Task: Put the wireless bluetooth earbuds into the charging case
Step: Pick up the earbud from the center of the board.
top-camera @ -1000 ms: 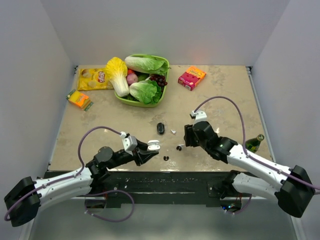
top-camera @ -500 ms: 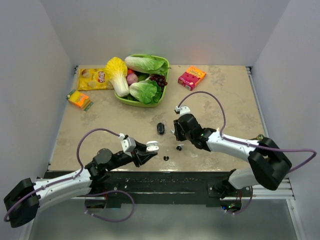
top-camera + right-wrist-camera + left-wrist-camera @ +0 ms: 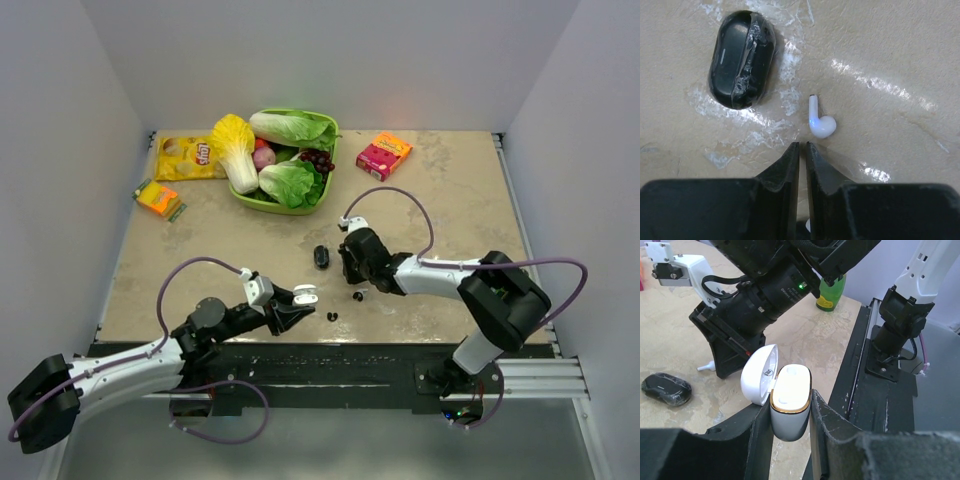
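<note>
My left gripper is shut on the open white charging case, its lid hinged back; it hangs well above the table's front edge. Two tiny black earbuds lie on the table, one right of the case, the other further right. My right gripper is shut and empty, low over the table beside them. In the right wrist view its tips sit just short of a white stemmed earbud.
A black oval case lies left of the white earbud and shows in the top view. A green basket of vegetables, a chips bag, a pink box and an orange packet lie at the back. A green bottle stands at the right.
My right arm has swung left and stretched toward the table's middle, bringing its shut gripper beside the black oval case. The left arm still holds the open case in place.
</note>
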Controlling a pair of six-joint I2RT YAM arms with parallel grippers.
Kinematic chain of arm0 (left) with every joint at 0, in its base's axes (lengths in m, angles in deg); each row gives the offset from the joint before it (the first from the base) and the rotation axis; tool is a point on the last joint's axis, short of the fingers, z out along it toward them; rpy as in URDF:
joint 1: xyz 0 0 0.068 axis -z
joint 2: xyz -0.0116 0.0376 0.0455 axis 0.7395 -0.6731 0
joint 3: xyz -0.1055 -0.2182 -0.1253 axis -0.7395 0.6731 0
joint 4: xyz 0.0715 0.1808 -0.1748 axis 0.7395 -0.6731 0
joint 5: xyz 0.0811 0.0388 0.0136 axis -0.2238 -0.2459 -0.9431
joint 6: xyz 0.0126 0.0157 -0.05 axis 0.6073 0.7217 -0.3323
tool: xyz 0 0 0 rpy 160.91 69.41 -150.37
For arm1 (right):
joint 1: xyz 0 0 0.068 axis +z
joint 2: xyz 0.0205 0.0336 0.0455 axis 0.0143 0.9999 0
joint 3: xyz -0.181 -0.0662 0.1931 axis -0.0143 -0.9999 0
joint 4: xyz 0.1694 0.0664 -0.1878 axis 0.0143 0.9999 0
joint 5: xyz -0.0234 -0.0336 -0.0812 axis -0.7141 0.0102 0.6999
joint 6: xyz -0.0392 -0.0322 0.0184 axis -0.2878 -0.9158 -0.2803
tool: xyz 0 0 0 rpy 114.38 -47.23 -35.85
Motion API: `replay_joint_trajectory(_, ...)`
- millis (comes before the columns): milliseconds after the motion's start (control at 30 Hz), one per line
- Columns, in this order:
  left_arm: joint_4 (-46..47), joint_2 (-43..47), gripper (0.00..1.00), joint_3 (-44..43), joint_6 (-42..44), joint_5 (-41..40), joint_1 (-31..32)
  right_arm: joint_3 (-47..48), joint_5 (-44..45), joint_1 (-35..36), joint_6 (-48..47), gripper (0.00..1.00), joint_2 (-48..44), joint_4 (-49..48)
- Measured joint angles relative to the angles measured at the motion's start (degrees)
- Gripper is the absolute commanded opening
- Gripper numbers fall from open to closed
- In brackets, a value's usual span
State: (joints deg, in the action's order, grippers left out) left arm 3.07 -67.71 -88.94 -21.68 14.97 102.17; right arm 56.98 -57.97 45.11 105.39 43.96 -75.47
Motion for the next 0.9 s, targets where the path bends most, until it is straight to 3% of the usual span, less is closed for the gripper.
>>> replay_joint_trajectory(700,-0.2,1.0,0.0,0.0,0.0,0.2,0.9,2.8,-1.0,-6.5,0.9,0.16,4.6,-3.9)
replay_joint_trajectory(800,-0.2,1.0,0.0,0.0,0.0,0.2,1.1,3.2,0.2,-6.6,1.2,0.25,4.1,-3.0)
replay_joint_trajectory(900,-0.2,1.0,0.0,0.0,0.0,0.2,1.4,3.2,1.9,-6.6,1.8,0.46,2.2,-0.8)
